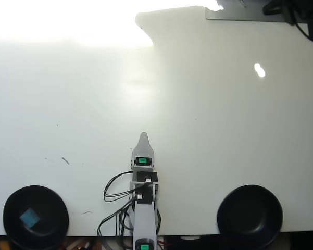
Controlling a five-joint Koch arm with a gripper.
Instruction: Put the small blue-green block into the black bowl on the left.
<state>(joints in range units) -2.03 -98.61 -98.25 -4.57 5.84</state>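
In the overhead view the small blue-green block [29,218] lies inside the black bowl [35,194] at the lower left, a little left of its middle. The arm reaches up from the bottom edge at the centre, and its gripper [143,136] points away from me over bare table, well to the right of that bowl. Only a single pointed tip shows, so the jaws lie one over the other and their state is not visible. Nothing is seen held.
A second black bowl [249,215] that looks the same sits at the lower right. Black cables [114,192] loop beside the arm's base. A grey slab and dark gear [294,10] occupy the top right corner; strong glare washes out the top left.
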